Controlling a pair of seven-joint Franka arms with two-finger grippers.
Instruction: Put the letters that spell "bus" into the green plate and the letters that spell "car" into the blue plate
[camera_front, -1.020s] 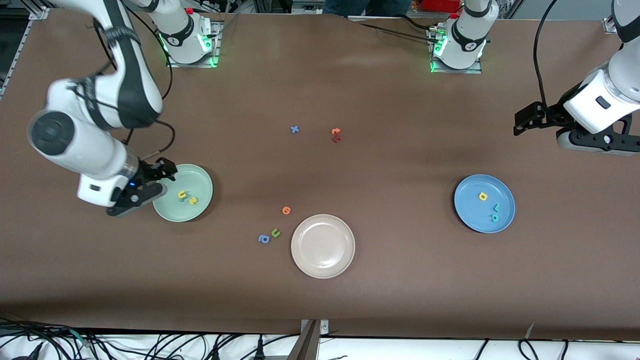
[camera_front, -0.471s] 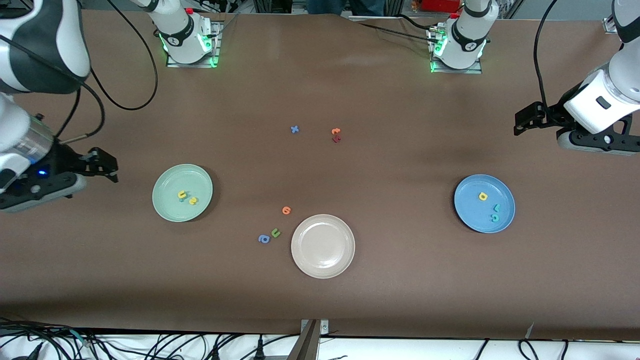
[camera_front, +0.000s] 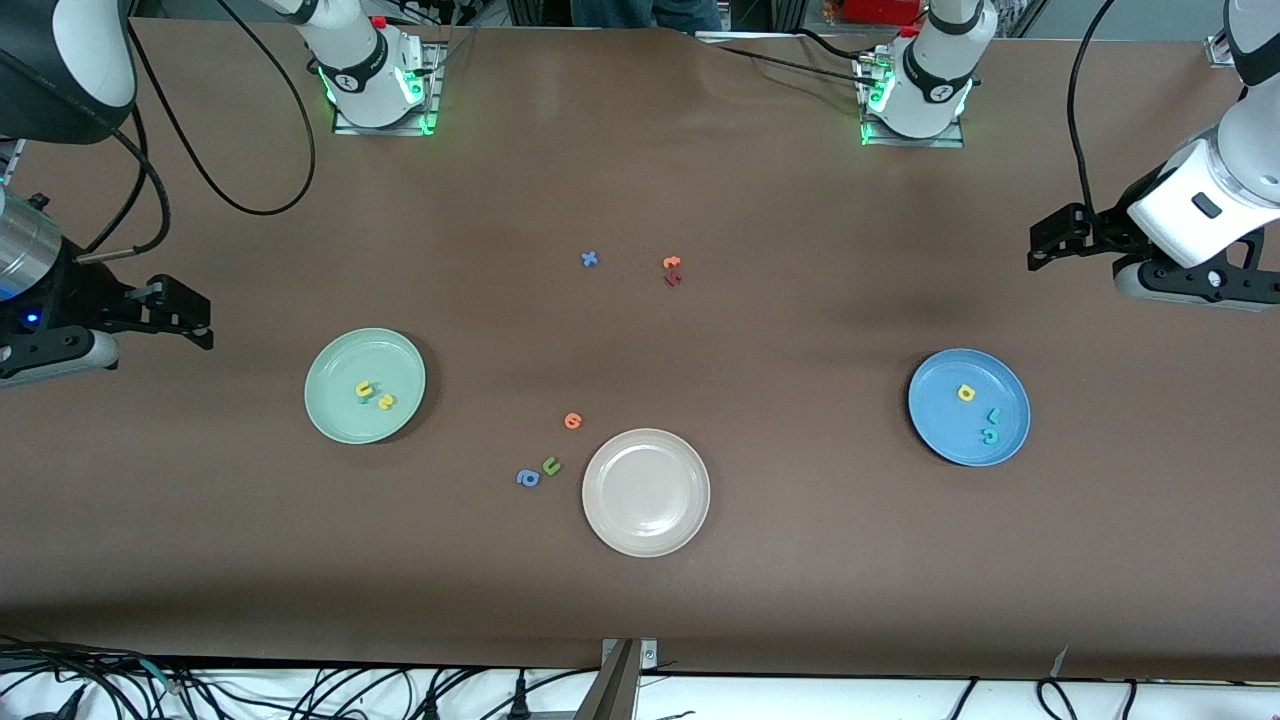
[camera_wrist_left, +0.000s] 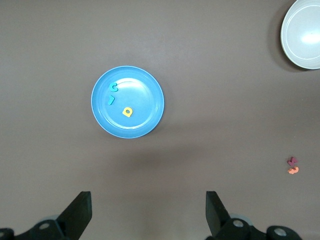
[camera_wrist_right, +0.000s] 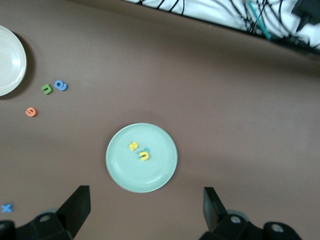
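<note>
The green plate (camera_front: 338, 362) (camera_wrist_right: 152, 176) holds a yellow u (camera_front: 365, 388) (camera_wrist_right: 144, 156) and a yellow s (camera_front: 386, 402) (camera_wrist_right: 133, 146). A teal bit (camera_front: 362, 399) peeks out beside the u. In the blue plate (camera_front: 940, 420) (camera_wrist_left: 146, 102) lie a yellow a (camera_front: 965, 393) (camera_wrist_left: 128, 111), a teal r (camera_front: 993, 415) (camera_wrist_left: 111, 99) and a teal c (camera_front: 989, 435) (camera_wrist_left: 114, 87). My right gripper (camera_front: 185, 312) (camera_wrist_right: 145, 210) hangs open and empty over bare table beside the green plate, toward the right arm's end. My left gripper (camera_front: 1037, 248) (camera_wrist_left: 148, 210) waits open and empty above the table near the blue plate.
A beige-white plate (camera_front: 645, 540) sits nearest the front camera at mid-table. Beside it lie a green u (camera_front: 551, 465), a blue a (camera_front: 527, 478) and an orange round letter (camera_front: 572, 420). Farther off are a blue x (camera_front: 589, 259) and orange and dark red letters (camera_front: 672, 270).
My right gripper has pulled up and away from the green plate's edge toward the right arm's end of the table. The left arm and all the letters have stayed put.
</note>
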